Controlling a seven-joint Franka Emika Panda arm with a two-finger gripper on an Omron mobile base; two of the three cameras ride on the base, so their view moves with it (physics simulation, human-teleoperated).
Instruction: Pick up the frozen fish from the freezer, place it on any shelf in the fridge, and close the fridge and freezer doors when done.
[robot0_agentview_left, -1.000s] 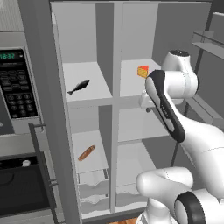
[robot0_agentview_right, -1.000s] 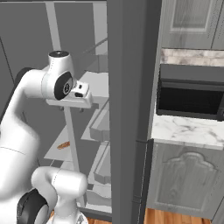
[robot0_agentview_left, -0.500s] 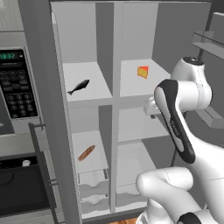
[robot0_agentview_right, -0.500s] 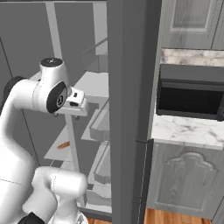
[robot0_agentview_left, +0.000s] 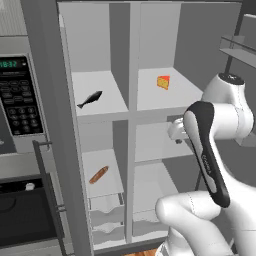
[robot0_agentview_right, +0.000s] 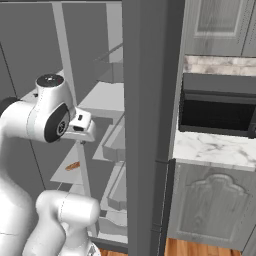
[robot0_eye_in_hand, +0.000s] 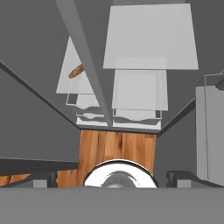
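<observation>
From the left base view, the fish (robot0_agentview_left: 90, 99) is seen lying on the top shelf of the freezer (robot0_agentview_left: 97, 150), the narrower column, untouched. The cheese wedge (robot0_agentview_left: 163, 82) sits on the fridge's (robot0_agentview_left: 165, 145) top shelf (robot0_agentview_left: 167, 97), next door. The arm is folded well out in front of the fridge side, nowhere near the fish yet. What could go wrong: the divider between the columns could get clipped when the arm is swung across, or the fish could be nudged deeper in if it's approached too flat.

From the right base view, a lot is blocked by the edge-on door (robot0_agentview_right: 147, 125). The bread stick (robot0_agentview_right: 73, 165) is spotted on a lower freezer shelf.

In the hand view, the shelves, drawers and wood floor are looked down on. The fingertips can be made out at the bottom left and right edges, wide apart, so the jaws are open. Nothing seems to be held or touched.
</observation>
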